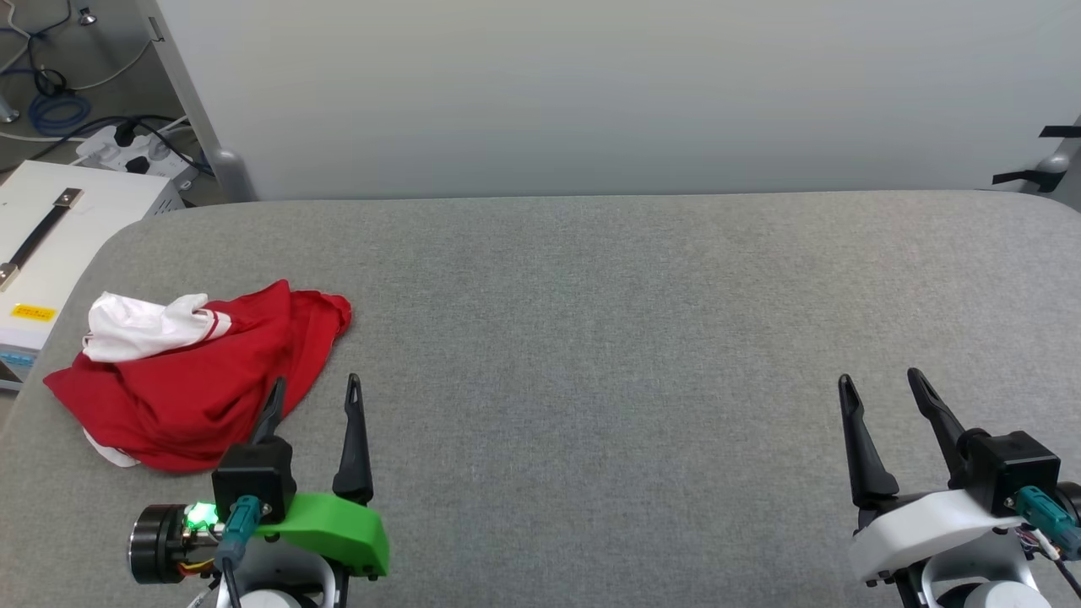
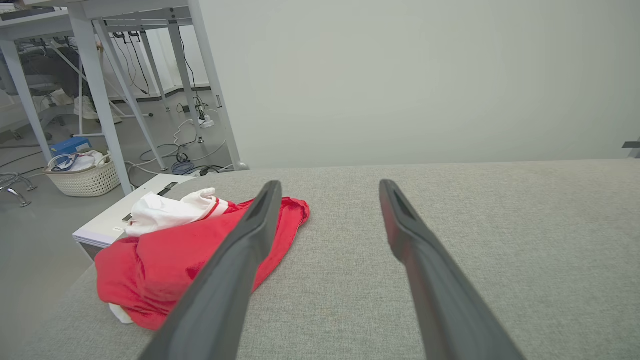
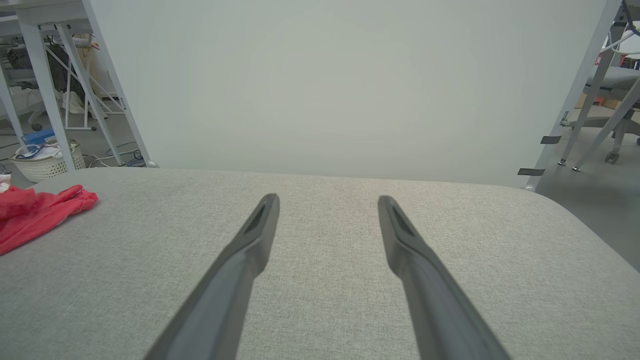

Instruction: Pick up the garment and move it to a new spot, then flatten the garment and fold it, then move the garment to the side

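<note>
The garment [image 1: 203, 380], a red jersey with a white sleeve bunched on top, lies crumpled near the left edge of the grey padded table [image 1: 633, 338]. My left gripper [image 1: 317, 390] stands open just to its near right, one finger overlapping the red cloth's edge in the head view, nothing between the fingers. In the left wrist view the garment [image 2: 165, 255] lies left of the open left gripper [image 2: 327, 187]. My right gripper [image 1: 878, 384] is open at the lower right, far from it. The right wrist view has the open right gripper [image 3: 327, 200] and the garment's red edge [image 3: 35, 212] at far left.
A white case with a black handle [image 1: 51, 245] stands beside the table's left edge. A pale partition wall [image 1: 591, 93] rises behind the table. Cables and a power strip [image 1: 127, 148] lie on the floor at the back left. A woven basket [image 2: 82, 175] sits under desks.
</note>
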